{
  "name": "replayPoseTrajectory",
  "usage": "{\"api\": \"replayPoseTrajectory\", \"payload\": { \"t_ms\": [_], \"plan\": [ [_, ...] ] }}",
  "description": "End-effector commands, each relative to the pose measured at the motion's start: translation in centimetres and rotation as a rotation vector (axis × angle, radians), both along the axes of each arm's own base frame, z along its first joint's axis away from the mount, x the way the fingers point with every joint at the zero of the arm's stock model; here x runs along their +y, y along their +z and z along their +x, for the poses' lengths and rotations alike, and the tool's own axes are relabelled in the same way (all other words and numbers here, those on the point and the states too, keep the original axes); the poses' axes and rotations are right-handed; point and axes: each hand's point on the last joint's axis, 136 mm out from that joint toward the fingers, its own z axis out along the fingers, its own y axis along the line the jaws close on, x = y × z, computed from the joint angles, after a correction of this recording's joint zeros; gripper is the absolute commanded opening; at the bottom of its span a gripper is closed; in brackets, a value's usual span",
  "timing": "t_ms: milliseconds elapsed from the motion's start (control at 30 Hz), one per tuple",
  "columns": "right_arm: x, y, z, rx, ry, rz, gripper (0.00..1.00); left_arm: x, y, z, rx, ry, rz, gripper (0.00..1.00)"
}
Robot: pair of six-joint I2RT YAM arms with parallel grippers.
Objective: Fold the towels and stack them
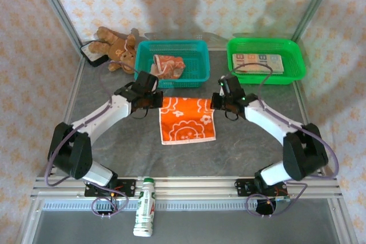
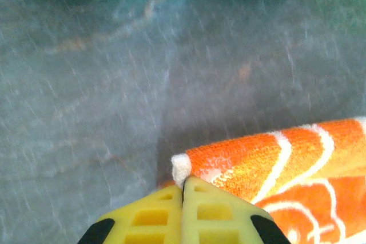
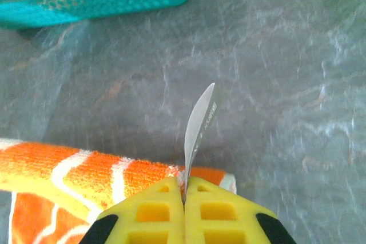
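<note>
An orange towel with white flower prints lies on the grey table in front of the teal basket. My left gripper is shut on its far left corner, and my right gripper is shut on its far right corner; a white care label sticks up between the right fingers. The held far edge is lifted and curled. Another crumpled orange-and-white towel lies in the teal basket. A cream towel with coloured lettering lies flat in the green basket.
A brown teddy bear lies at the far left beside the teal basket. A white bottle with a green cap rests on the front rail. Bare grey table surface surrounds the spread towel.
</note>
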Motion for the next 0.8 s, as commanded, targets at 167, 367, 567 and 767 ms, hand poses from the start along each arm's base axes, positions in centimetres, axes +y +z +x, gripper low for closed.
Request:
{"api": "replayPoseTrajectory", "payload": {
  "t_ms": [167, 367, 567, 767],
  "plan": [
    [0.3, -3.3, -7.1, 0.0, 0.022, -0.04, 0.6, -0.5, -3.2, -6.9, -0.035, 0.045, 0.023, 0.56],
    [-1.0, -1.6, -8.4, -0.024, -0.045, -0.031, 0.57, 1.0, -2.5, -9.2, -0.029, 0.106, -0.013, 0.78],
    [-1.2, -1.4, -7.6, 0.051, -0.091, -0.093, 0.44, 0.9, -2.2, -8.4, -0.009, 0.127, 0.009, 0.72],
    [-0.4, -4.9, -8.4, 0.228, -0.123, -0.082, 0.37, 0.9, -5.8, -8.5, 0.144, 0.143, 0.034, 0.51]
  ]
}}
